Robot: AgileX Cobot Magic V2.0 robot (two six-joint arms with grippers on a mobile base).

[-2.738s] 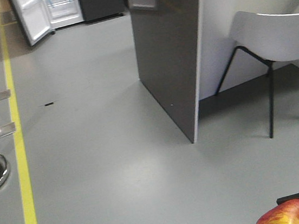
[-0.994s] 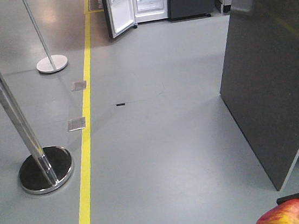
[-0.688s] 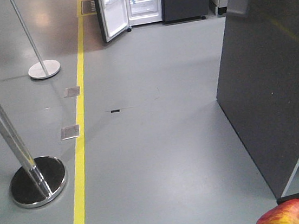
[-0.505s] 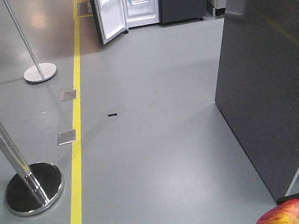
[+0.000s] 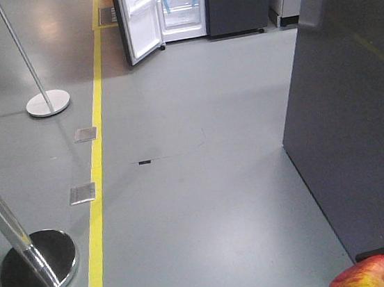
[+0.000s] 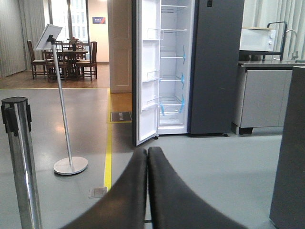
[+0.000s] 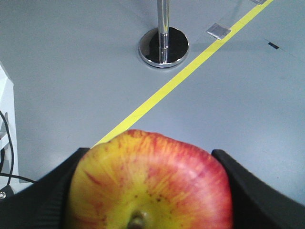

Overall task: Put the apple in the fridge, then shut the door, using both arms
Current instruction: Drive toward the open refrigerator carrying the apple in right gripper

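Apple [image 7: 151, 181], red over yellow with its stem dimple facing the wrist camera, sits clamped between the two black fingers [image 7: 40, 195] of the right gripper [image 7: 150, 202], one pad pressed to each flank. In the front view it shows only as a red-and-yellow dome in the bottom right corner, above the grey floor [image 5: 207, 211]. The left gripper [image 6: 147, 153] carries nothing. Its two dark fingers meet edge to edge, closed on themselves, and point toward the fridge [image 6: 217, 71]. That fridge stands well apart from the robot across the floor, dark grey on its side and white inside, with clear shelves and blue tape strips. The door [image 6: 145, 90] hangs wide open on the left of the cavity (white lining and clear bins face the camera). A yellow line [image 5: 96, 211] runs along the floor toward the fridge, with a chrome stanchion [image 5: 38, 267] just left of it and a sign stand [image 5: 48, 103] farther on. A dark grey counter panel [image 5: 357, 116] rises on the right.
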